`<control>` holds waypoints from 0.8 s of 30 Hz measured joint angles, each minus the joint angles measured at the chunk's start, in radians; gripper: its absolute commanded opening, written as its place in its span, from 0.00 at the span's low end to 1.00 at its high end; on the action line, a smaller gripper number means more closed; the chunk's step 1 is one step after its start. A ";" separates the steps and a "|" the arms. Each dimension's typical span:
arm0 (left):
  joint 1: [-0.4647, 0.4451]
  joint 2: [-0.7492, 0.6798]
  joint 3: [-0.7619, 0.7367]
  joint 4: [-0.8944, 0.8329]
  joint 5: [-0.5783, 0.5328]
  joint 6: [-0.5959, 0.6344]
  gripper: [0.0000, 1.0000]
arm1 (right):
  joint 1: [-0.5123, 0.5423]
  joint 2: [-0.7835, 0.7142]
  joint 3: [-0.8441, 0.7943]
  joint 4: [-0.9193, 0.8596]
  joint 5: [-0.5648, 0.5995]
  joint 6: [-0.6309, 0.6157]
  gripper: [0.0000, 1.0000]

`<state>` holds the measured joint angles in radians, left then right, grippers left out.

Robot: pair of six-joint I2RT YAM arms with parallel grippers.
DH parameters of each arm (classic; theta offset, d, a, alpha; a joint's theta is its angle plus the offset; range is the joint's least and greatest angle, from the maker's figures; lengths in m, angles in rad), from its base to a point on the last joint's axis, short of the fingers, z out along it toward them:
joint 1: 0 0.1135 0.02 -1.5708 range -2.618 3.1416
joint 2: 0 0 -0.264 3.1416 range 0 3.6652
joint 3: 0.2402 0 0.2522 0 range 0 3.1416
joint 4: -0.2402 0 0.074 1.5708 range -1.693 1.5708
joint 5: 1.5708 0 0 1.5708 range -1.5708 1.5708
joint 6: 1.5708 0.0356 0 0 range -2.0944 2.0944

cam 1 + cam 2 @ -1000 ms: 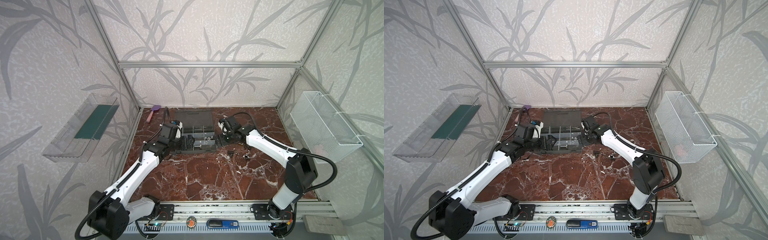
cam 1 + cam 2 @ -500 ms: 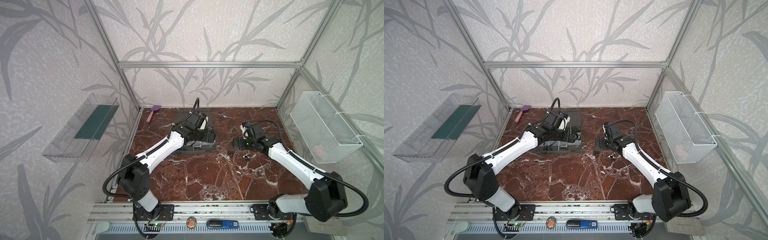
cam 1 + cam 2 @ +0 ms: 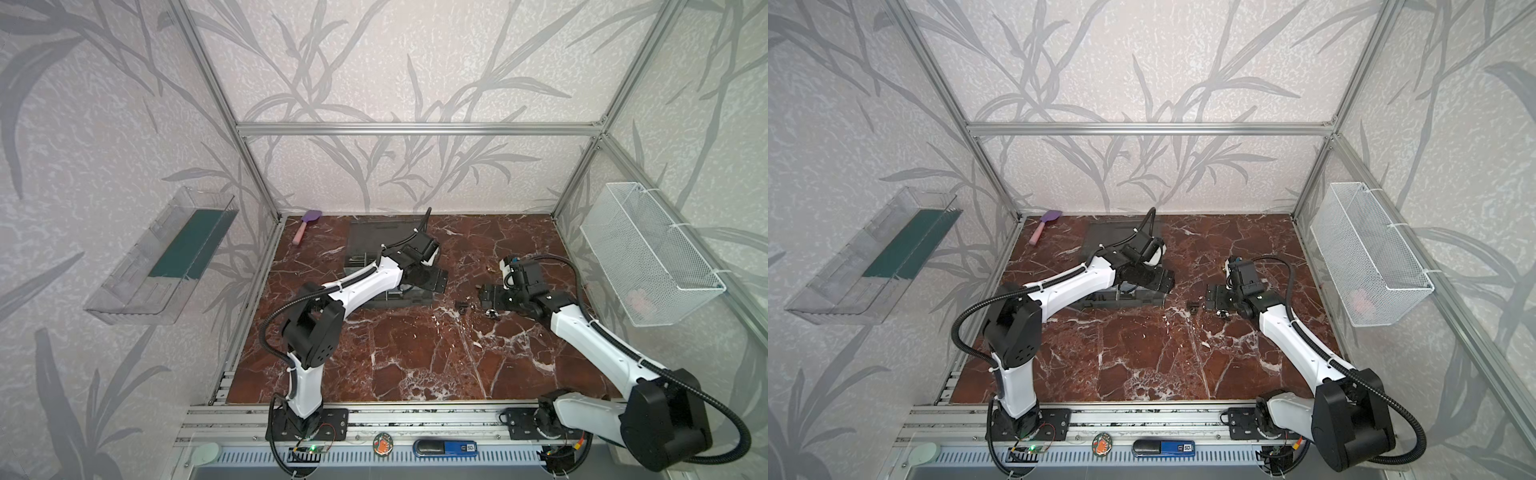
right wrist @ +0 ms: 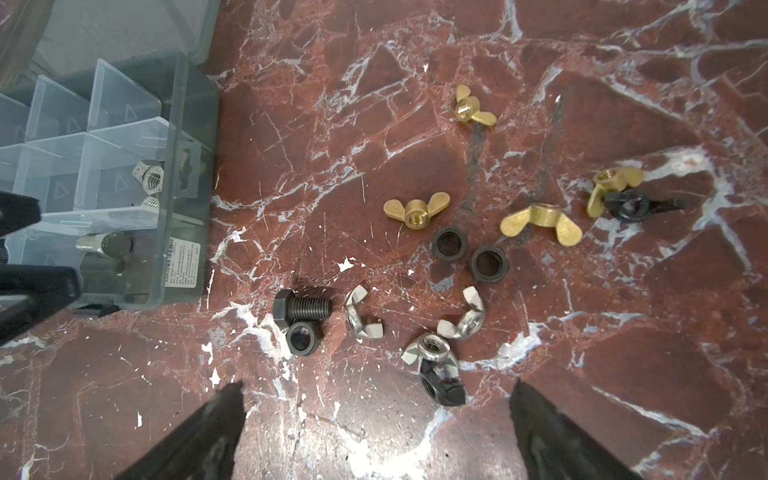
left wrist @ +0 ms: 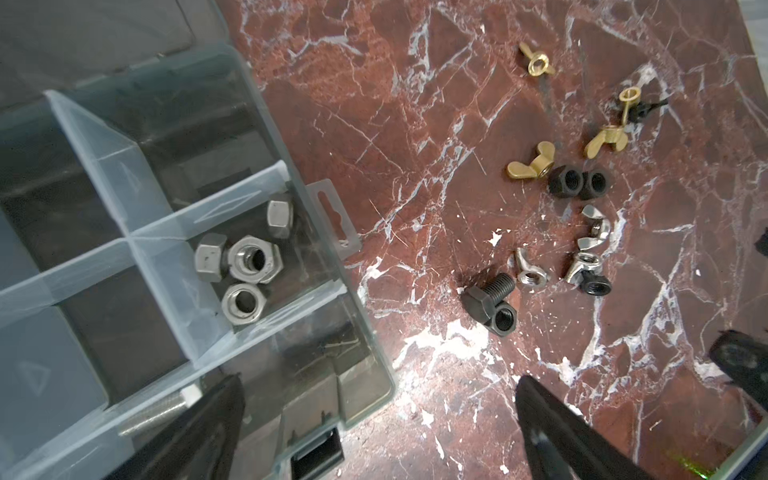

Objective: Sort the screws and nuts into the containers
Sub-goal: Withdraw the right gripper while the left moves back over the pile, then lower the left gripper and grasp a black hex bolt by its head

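The grey organizer case (image 3: 376,239) lies open at the back, its containers (image 5: 124,199) split by clear dividers. The middle compartment at the right end holds several silver hex nuts (image 5: 245,259). Loose on the marble to its right lie brass wing nuts (image 4: 417,210), black nuts (image 4: 450,244), silver wing nuts (image 4: 363,320) and a black screw (image 4: 301,309). My left gripper (image 5: 380,386) hangs open and empty over the case's right end (image 3: 432,282). My right gripper (image 4: 378,388) stands open and empty just short of the loose pile (image 3: 488,295), beside a black nut (image 4: 440,384).
A purple spatula (image 3: 307,224) lies at the back left. A clear tray with a green base (image 3: 174,253) hangs on the left wall and a white wire basket (image 3: 648,253) on the right wall. A silver bolt (image 5: 153,411) lies in a near compartment.
My left gripper has crossed from the case's left side to its right end. My right gripper has drawn back from the case to the loose pile on the marble.
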<state>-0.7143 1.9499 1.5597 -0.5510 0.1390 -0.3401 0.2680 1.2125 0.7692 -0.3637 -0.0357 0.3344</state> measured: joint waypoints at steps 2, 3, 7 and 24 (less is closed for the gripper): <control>-0.009 0.026 0.019 -0.010 -0.003 0.008 0.99 | -0.011 -0.018 -0.021 0.017 0.000 0.009 0.99; -0.014 0.041 0.032 -0.017 -0.004 0.012 0.99 | -0.018 -0.031 -0.031 0.024 -0.002 0.013 0.99; -0.029 0.095 0.072 -0.027 -0.004 0.026 0.99 | -0.039 -0.088 -0.055 0.040 -0.011 0.026 0.99; -0.177 0.200 0.192 -0.044 -0.144 0.132 0.92 | -0.129 -0.210 -0.121 0.088 -0.060 0.083 0.99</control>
<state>-0.8909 2.1494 1.7512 -0.5949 -0.0048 -0.2077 0.1390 1.0027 0.6487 -0.2760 -0.0956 0.4171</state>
